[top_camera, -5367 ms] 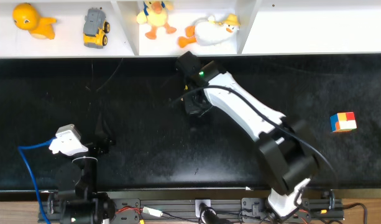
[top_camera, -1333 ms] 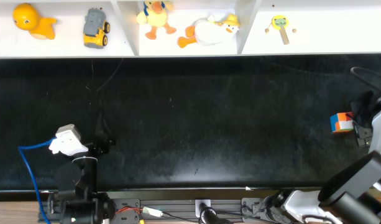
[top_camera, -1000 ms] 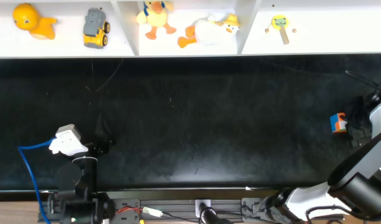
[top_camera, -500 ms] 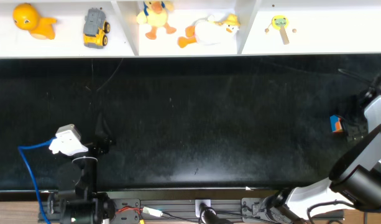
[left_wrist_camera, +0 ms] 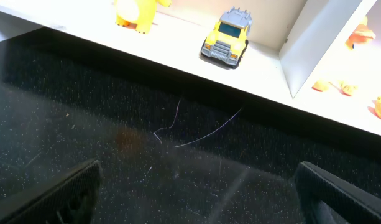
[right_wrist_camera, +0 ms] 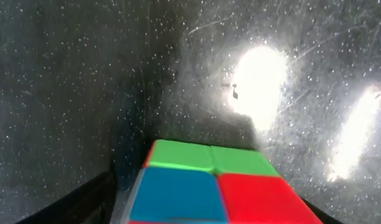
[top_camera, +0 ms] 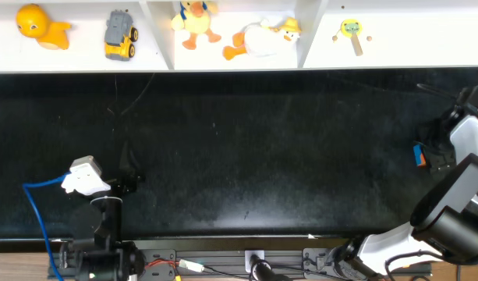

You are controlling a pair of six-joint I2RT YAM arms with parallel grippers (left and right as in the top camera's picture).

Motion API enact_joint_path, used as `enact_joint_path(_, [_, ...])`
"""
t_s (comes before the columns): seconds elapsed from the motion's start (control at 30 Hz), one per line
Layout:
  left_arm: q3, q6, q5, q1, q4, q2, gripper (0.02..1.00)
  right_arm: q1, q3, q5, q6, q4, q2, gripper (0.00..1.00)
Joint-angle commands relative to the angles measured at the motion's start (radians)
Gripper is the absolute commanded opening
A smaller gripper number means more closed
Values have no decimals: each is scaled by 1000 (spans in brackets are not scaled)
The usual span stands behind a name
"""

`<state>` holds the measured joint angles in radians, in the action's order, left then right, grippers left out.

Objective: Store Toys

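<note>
A colour cube (right_wrist_camera: 209, 186) with green, blue and red faces lies on the black table at the far right. In the top view just a blue and orange sliver of the cube (top_camera: 419, 154) peeks out beside my right gripper (top_camera: 437, 156). My right gripper (right_wrist_camera: 202, 208) is low over the cube, open, with a finger on either side and a thin gap showing at one finger. My left gripper (top_camera: 128, 176) stays near the front left of the table, open and holding nothing, and from my left gripper (left_wrist_camera: 197, 167) I face the shelf.
A white shelf (top_camera: 239, 62) runs along the table's back edge. In its compartments sit a yellow duck (top_camera: 40, 26), a yellow truck (top_camera: 119, 35), two plush ducks (top_camera: 196, 21), and a small green toy (top_camera: 350, 31). A blue cable (top_camera: 37, 211) trails by the left arm.
The right arm has swung from the shelf's middle to the far right and come down over the cube, covering more of it. A small green toy now lies in the right compartment.
</note>
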<state>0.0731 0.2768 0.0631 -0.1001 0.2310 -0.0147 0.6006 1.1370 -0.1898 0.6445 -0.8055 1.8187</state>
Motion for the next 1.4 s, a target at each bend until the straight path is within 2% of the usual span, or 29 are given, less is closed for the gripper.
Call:
enact_joint_path(0.03, [-4,-23,-10,-5,-5,12,998,-5,-3,-17,-1,-14,22,684])
enact_joint_path(0.23, [-4,-23,-10,-5,-5,12,998,-5,-3,-19,-1,-20,21,562])
enact_joint_path(0.57, [-4,-23,-10,-5,-5,12,998,-5,23,-21,-31,-44,17,476])
enact_joint_path(0.9, [-4,-23,-10,-5,-5,12,998,-9,288,-21,-122,-224,11,334])
enact_joint_path(0.97, [-4,-23,-10,-5,-5,12,998,-18,355,-20,-172,-259,5,272])
enact_joint_path(1.07, [-4,-23,-10,-5,-5,12,998,-42,436,-21,-259,-299,-12,47])
enact_joint_path(1.2, [-4,-23,-10,-5,-5,12,996,-88,445,17,-391,-267,-73,45])
enact_joint_path(1.3, [-4,-23,-10,-5,-5,12,996,-114,433,169,-663,-214,-112,47])
enact_joint_path(1.4, [-4,-23,-10,-5,-5,12,996,-116,423,245,-717,-177,-153,47])
